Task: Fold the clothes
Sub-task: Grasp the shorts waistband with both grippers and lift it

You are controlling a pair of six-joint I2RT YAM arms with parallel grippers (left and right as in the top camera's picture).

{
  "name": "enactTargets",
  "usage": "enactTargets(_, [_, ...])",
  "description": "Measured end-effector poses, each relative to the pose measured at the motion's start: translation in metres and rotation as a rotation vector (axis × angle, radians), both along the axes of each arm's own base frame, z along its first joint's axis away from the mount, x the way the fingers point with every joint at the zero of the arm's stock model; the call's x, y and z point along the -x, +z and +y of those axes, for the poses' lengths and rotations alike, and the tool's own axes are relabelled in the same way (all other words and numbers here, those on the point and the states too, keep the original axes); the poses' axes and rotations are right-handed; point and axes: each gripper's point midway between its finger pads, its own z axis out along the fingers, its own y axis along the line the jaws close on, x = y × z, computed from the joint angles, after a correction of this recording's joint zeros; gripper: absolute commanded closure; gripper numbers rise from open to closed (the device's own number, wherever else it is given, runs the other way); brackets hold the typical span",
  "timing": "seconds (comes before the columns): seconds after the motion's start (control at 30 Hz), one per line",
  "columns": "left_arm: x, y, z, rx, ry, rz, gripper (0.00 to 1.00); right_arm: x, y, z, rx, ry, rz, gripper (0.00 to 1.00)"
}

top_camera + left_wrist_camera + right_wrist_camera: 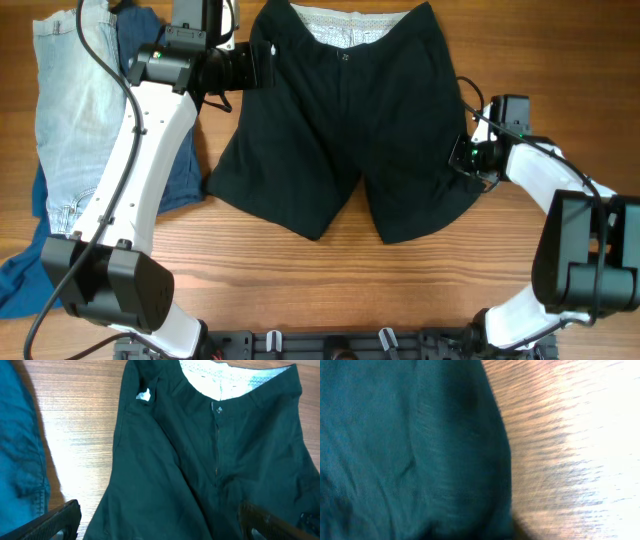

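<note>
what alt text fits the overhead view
Dark shorts lie spread flat on a wooden table, waistband at the top. The left gripper is at their waist corner, the right gripper at the opposite leg's outer edge; jeans lie heaped at the far left.

You're looking at plain black shorts (pixel 340 130), which read as dark teal-green in both wrist views. Their waistband lining (pixel 345 22) is white with a fine pale dotted print, and a small white tag (pixel 143 395) shows at the pocket. The jeans (pixel 70 110) are faded light blue denim, washed almost white in patches, and the cloth (pixel 25 275) beneath them is a deeper, solid blue. Your table (pixel 400 290) is warm brown wood with a straight streaky grain. The left arm (pixel 135 170) and right arm (pixel 545 180) are white with black joints.
</note>
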Motion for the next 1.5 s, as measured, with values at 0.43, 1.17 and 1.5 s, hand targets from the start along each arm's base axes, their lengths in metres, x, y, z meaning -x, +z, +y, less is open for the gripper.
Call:
enactTargets(0.43, [-0.004,0.003,-0.001,0.006,-0.001,-0.019,0.00,-0.053,0.009,-0.083,-0.052,-0.267,-0.116,0.96])
enactTargets(1.17, [-0.118,-0.013,-0.046,0.023,-0.219,-0.407,0.00,-0.090,0.174,-0.053,-0.225,-0.045,-0.051,0.00])
enactTargets(1.5, [-0.118,-0.094,-0.103,-0.136,-0.499,-0.386,0.00,-0.093,0.170,0.024,-0.164,0.160,-0.030,0.00])
